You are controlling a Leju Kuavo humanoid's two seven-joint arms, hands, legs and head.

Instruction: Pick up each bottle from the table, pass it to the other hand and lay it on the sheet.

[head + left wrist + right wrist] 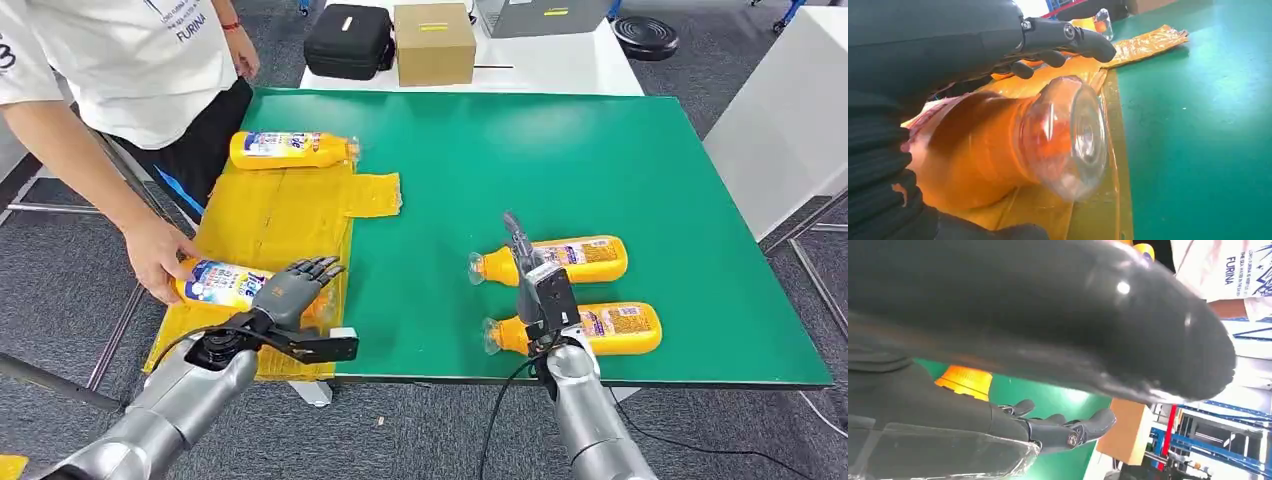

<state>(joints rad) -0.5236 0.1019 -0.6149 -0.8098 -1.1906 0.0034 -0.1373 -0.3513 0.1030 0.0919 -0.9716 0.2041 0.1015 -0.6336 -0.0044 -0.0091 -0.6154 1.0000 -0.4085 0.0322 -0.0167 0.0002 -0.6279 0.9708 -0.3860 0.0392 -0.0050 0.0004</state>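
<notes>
An orange bottle (222, 283) lies on its side on the yellow sheet (270, 215) near the table's front left corner. My left hand (295, 285) hovers over its clear cap end with fingers (1063, 35) stretched out, not closed around the bottle (998, 150). A person's hand (158, 260) touches its other end. A second bottle (290, 150) lies at the sheet's far end. Two more bottles (565, 260) (600, 328) lie on the green table (560, 150) at front right. My right hand (530, 275) is held well above the table, fingers (1068, 432) straight, holding nothing.
A person in a white shirt (130, 60) stands at the table's left side. Behind the green table, a white table carries a black bag (348, 40) and a cardboard box (433, 42). Another white table (790, 120) stands to the right.
</notes>
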